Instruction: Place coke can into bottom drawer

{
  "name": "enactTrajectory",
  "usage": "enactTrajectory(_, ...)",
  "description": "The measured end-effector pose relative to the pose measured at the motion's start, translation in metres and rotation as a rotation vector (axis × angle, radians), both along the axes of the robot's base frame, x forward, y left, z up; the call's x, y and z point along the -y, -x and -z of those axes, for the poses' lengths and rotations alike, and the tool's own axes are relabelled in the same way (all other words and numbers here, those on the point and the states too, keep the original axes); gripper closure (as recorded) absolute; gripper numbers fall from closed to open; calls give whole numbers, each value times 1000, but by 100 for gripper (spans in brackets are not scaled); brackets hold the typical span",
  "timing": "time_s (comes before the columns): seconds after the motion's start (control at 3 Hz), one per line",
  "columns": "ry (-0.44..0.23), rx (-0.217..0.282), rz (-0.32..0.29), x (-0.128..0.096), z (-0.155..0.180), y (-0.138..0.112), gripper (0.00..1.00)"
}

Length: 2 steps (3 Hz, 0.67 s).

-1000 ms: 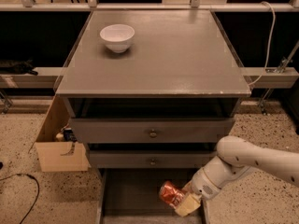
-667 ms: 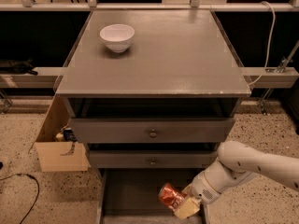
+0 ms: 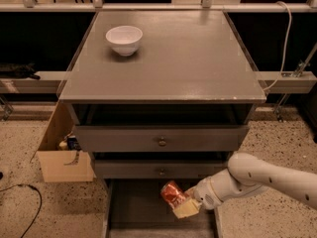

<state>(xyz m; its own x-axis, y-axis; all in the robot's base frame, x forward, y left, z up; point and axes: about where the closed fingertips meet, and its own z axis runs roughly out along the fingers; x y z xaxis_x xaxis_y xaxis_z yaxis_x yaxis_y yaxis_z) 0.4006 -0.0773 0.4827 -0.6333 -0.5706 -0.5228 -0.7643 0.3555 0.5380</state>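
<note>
The coke can [image 3: 172, 193] is red-orange with white lettering and is held tilted above the open bottom drawer [image 3: 143, 207], the wide grey tray pulled out below the two knobbed drawers. My gripper [image 3: 184, 203] comes in from the right on the white arm [image 3: 262, 177] and is shut on the can, its pale fingertips [image 3: 186, 209] under and beside it. The can hangs over the drawer's right half.
A white bowl [image 3: 124, 39] stands on the cabinet top [image 3: 198, 58] at the back left. An open cardboard box [image 3: 62, 157] sits on the floor left of the drawers. A black cable [image 3: 20, 202] lies on the speckled floor at the left.
The gripper with the can has shifted slightly left and a little lower over the bottom drawer. The can stays held.
</note>
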Motion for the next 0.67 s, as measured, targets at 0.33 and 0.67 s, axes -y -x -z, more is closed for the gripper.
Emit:
enactTrajectory(0.33,8,46,70,6,15,-24,100)
enactTrajectory(0.67,8,46,70,6,15,-24,100)
